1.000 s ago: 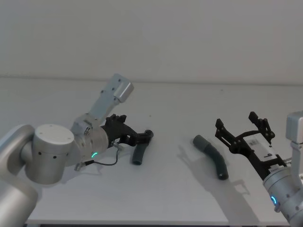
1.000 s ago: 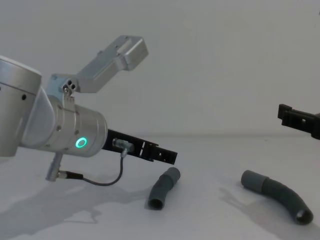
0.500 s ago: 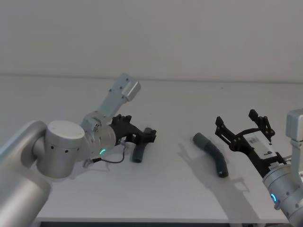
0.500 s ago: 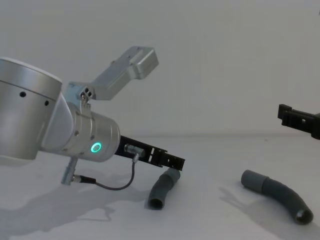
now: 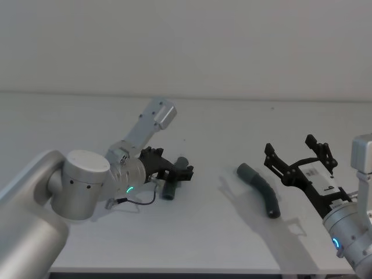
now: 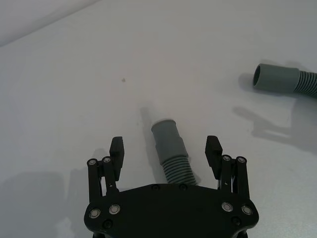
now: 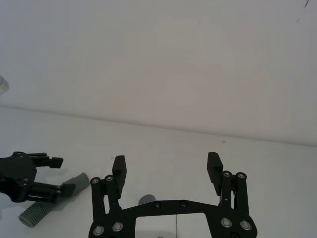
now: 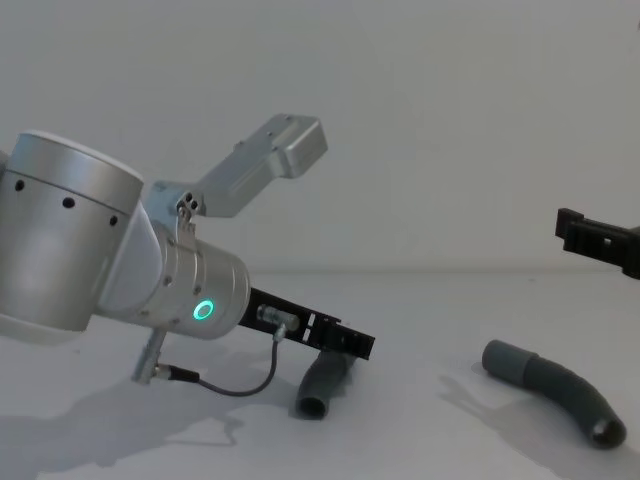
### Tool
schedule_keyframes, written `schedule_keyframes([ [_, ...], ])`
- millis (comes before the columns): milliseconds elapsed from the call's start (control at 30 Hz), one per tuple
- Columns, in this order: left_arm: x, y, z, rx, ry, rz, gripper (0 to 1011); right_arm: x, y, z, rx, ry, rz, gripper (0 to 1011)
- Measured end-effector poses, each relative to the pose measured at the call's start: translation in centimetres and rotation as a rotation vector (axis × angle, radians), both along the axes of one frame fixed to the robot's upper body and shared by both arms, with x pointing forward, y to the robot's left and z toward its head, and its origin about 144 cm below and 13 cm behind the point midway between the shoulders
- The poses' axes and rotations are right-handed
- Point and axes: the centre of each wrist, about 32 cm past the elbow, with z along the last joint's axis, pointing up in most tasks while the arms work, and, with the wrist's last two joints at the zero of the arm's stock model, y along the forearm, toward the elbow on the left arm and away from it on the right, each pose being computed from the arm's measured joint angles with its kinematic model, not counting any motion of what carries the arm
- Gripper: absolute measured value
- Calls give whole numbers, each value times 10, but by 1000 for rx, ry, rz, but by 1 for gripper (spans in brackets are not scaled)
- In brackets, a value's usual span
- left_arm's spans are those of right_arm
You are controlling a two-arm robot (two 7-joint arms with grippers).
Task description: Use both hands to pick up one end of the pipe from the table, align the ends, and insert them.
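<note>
Two dark grey pieces of the pipe lie apart on the white table (image 5: 221,244). The short piece (image 5: 170,190) (image 6: 171,154) (image 8: 320,385) lies left of centre, its smooth end pointing away from me. My left gripper (image 5: 183,171) (image 6: 165,148) (image 8: 345,340) is open and low over it, one finger on each side, not touching. The longer bend (image 5: 263,192) (image 8: 558,385) lies to the right, its smooth cuff (image 6: 275,78) facing the short piece. My right gripper (image 5: 299,160) (image 7: 166,168) hovers open above the bend's right side, holding nothing.
A thin black cable (image 5: 136,201) (image 8: 235,382) hangs from the left wrist just above the table. The table's far edge meets a plain wall. White surface lies bare between the two pieces and in front of them.
My left gripper has moved right and down until its open fingers straddle the short piece. The right arm and both pieces have stayed still.
</note>
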Motion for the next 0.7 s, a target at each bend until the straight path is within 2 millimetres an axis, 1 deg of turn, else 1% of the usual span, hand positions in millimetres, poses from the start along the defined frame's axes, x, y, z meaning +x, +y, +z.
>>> schedule_keyframes([
  [700, 3, -3, -3, 18, 20, 1, 1001, 0, 0, 0, 0, 0, 0, 1001],
])
